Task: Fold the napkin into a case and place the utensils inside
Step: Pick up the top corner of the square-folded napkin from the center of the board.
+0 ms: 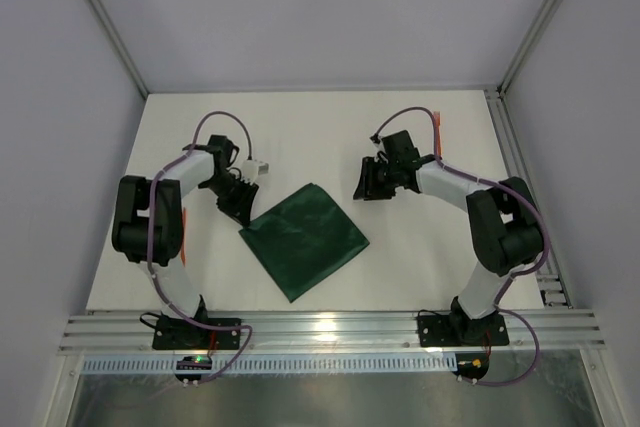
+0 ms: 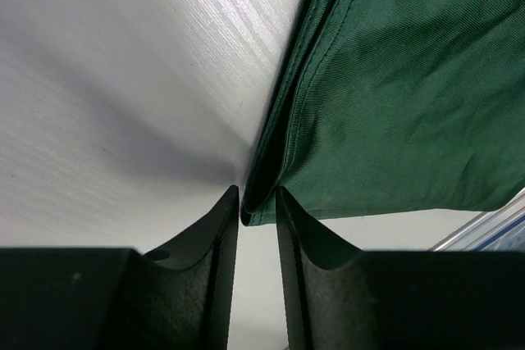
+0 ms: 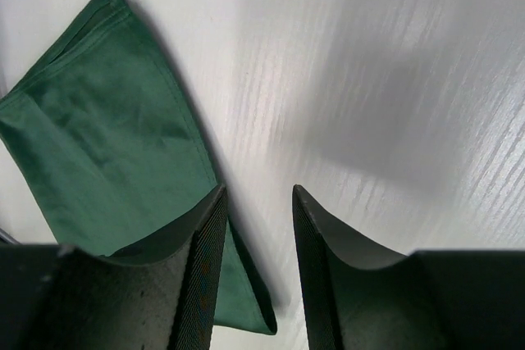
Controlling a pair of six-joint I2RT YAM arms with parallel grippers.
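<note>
The dark green napkin (image 1: 305, 237) lies folded on the white table as a diamond between the two arms. My left gripper (image 1: 240, 211) is low at its left corner. In the left wrist view the jaws (image 2: 257, 194) stand a narrow gap apart, with the napkin (image 2: 394, 104) corner right at their tips. My right gripper (image 1: 368, 185) is open over bare table just right of the napkin's far corner. Its left finger (image 3: 201, 235) overlaps the cloth (image 3: 98, 137) edge in the right wrist view. One orange utensil (image 1: 441, 133) lies behind the right arm. Another orange piece (image 1: 185, 223) shows beside the left arm.
An aluminium rail (image 1: 330, 329) runs along the near table edge by both arm bases. A second rail (image 1: 512, 162) runs along the right side. Grey walls enclose the left, back and right. Purple cables loop over both arms.
</note>
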